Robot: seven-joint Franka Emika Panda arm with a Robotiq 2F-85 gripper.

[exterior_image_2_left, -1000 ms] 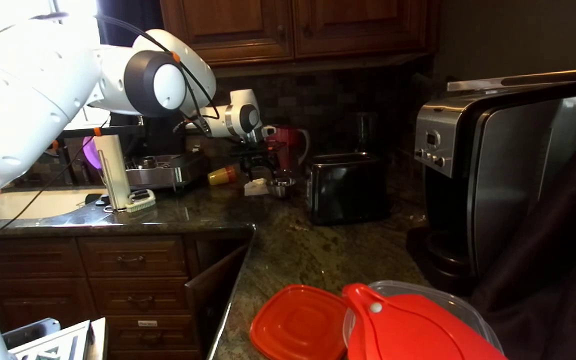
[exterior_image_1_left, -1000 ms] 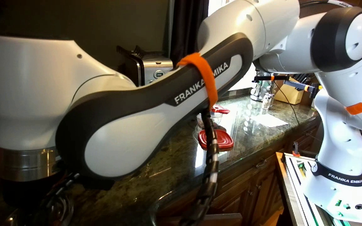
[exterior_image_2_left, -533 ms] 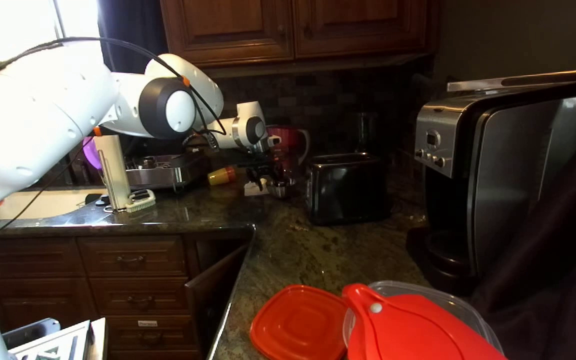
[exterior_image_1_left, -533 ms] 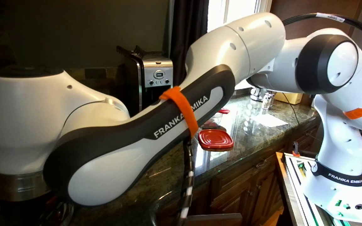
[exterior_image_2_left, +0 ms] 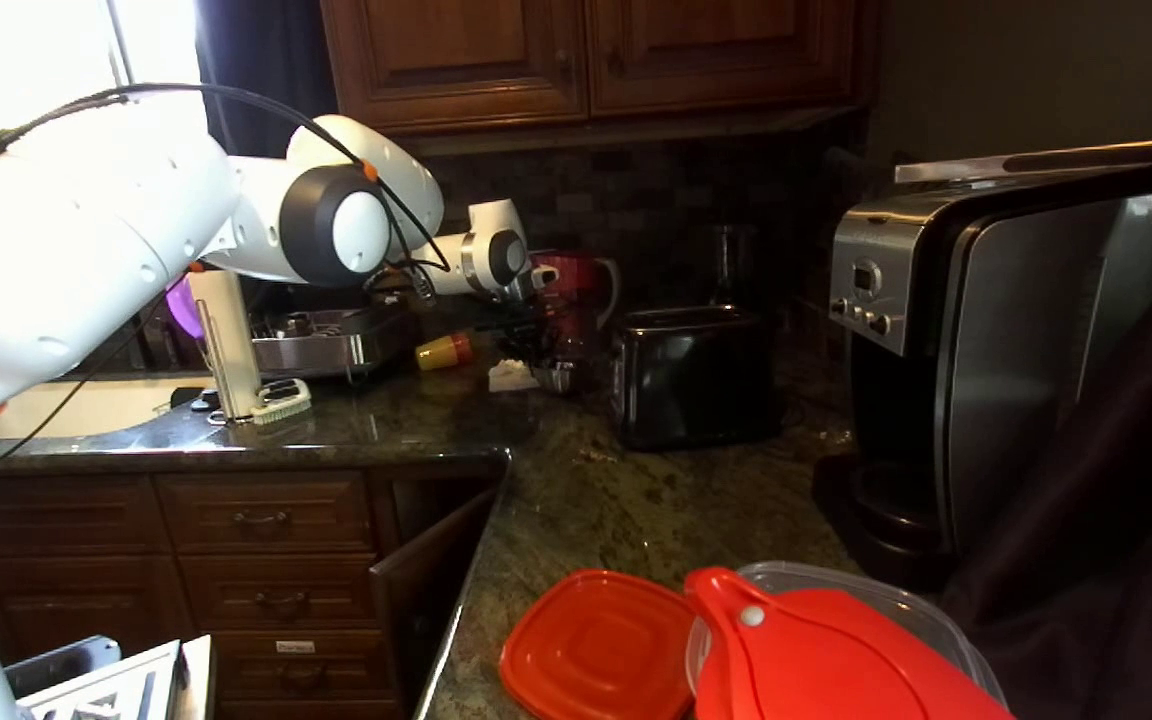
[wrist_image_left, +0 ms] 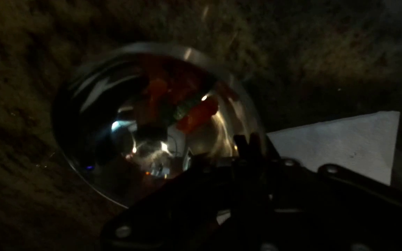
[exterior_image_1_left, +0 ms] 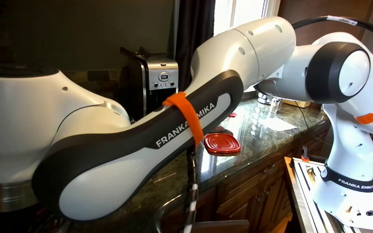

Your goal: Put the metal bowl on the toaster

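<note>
The shiny metal bowl (wrist_image_left: 117, 167) fills the left half of the wrist view, with orange-red and green pieces showing inside. My gripper (wrist_image_left: 252, 144) has its narrow black fingertips close together at the bowl's rim, one inside and one outside, shut on its wall. In an exterior view the bowl (exterior_image_2_left: 558, 378) rests at the back of the counter, partly covered by the dark gripper (exterior_image_2_left: 536, 340). Just right of it there stands the black toaster (exterior_image_2_left: 696, 375), slots upward. From the opposite side the arm covers the bowl and toaster.
A red pitcher (exterior_image_2_left: 576, 290) stands behind the bowl. White paper (wrist_image_left: 340, 146) lies beside it, and a yellow cup (exterior_image_2_left: 444, 352) lies further left. The tall coffee maker (exterior_image_2_left: 936, 380) is at the right, red lids (exterior_image_2_left: 601, 640) at the front.
My gripper has come down and to the right onto the bowl's rim, and its jaws have gone from wide apart to close together there. The toaster has stayed put.
</note>
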